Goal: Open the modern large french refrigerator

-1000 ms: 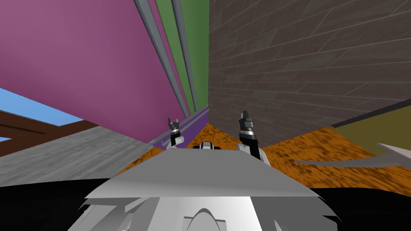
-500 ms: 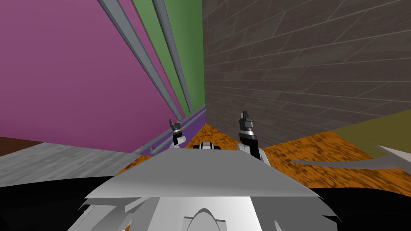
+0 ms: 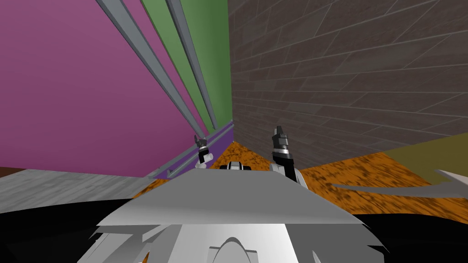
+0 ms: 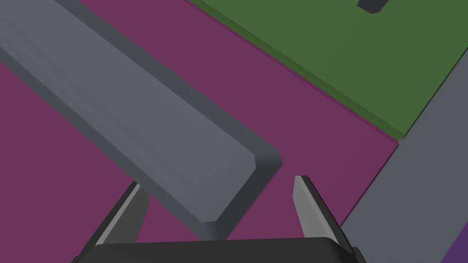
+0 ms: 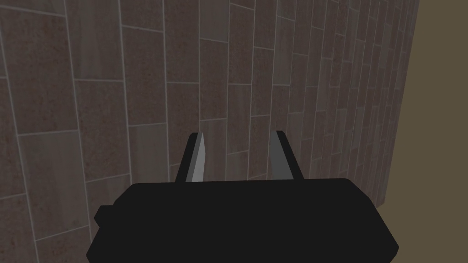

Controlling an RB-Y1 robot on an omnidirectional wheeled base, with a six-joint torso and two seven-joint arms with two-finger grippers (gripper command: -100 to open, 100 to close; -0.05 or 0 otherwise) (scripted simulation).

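The refrigerator stands close ahead with a magenta left door (image 3: 91,91), a green right door (image 3: 205,50) and a purple drawer (image 3: 218,135) below them. Each door carries a long grey bar handle. In the left wrist view the lower end of the magenta door's handle (image 4: 183,150) lies between the fingers of my left gripper (image 4: 219,205), which is open around it without pressing it. In the head view that left gripper (image 3: 199,140) sits low at the doors' bottom edge. My right gripper (image 3: 278,133) is raised beside it, open and empty (image 5: 235,155), facing a tiled wall.
A dark tiled wall (image 3: 343,82) meets the refrigerator's right side. The floor (image 3: 347,178) is mottled orange. A grey wood-grained surface (image 3: 59,182) lies at my left, and an olive area (image 3: 429,153) at the far right. The drawer has its own grey bar (image 3: 183,160).
My head view has swung, so the blue area at the left has slid out of sight and the brown one almost has. Both grippers keep nearly the same place.
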